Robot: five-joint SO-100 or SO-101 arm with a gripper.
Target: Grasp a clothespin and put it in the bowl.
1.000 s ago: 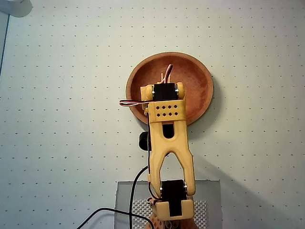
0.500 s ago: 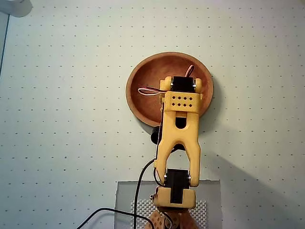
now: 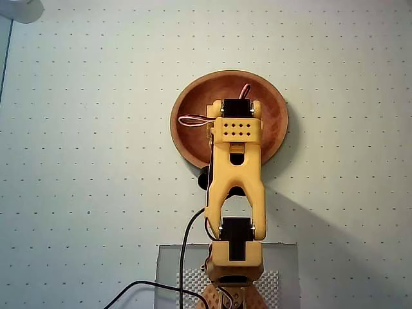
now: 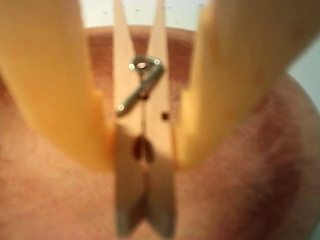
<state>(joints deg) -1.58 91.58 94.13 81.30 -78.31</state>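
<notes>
In the wrist view the tan wooden clothespin (image 4: 155, 117) hangs upright between my two yellow fingers (image 4: 55, 85), its metal spring showing near the top. My gripper (image 4: 143, 157) is shut on it, just above the inside of the reddish-brown bowl (image 4: 250, 175). Seen from overhead, the yellow arm (image 3: 235, 174) reaches over the middle of the bowl (image 3: 190, 103). There the wrist covers both the gripper and the clothespin.
The bowl stands on a pale dotted table top. The arm's base sits on a grey plate (image 3: 286, 257) at the bottom edge, and a black cable (image 3: 185, 257) runs off it to the left. A white object (image 3: 19, 9) sits in the top left corner.
The arm swung right across the bowl, then came back a little left; its wrist is now over the bowl's middle.
</notes>
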